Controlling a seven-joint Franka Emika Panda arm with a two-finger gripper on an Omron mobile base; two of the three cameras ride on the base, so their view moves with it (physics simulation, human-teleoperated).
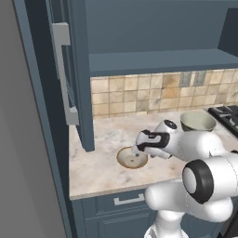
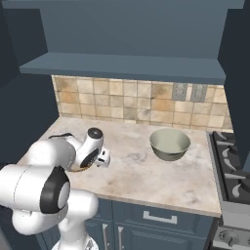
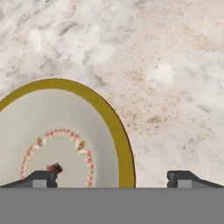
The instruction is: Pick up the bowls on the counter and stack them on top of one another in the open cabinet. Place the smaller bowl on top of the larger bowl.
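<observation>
- Bowls: two in all, both on the tabletop (image 1: 100, 172) and neither yet in the cabinet (image 2: 127, 66), whose shelf runs above the tiled backsplash (image 2: 122, 100).
- The larger bowl (image 2: 169, 143) is deep and stands upright near the backsplash, beside the stove (image 2: 234, 171) and well apart from the other bowl. It reads as stiff glazed ceramic, so I judge it fairly heavy, slick and liable to chip if knocked. The rim wall is the place to take it, one finger inside and one outside.
- The smaller bowl (image 1: 132, 157) is shallow, with a tan rim and a patterned bottom. It sits farther from the backsplash, toward the front edge, near the foot of the open cabinet door (image 1: 67, 74). It is likely lighter but just as slippery and brittle. Its low wall leaves little to pinch, so the grip belongs squarely over the rim.
- One pincer (image 3: 111, 178), released and spread wide, holds nothing. It hangs just above the smaller bowl with one fingertip (image 3: 41, 177) over the bowl's inside and the other over bare stone, straddling the rim.
- Several cabinet doors, one stove.
</observation>
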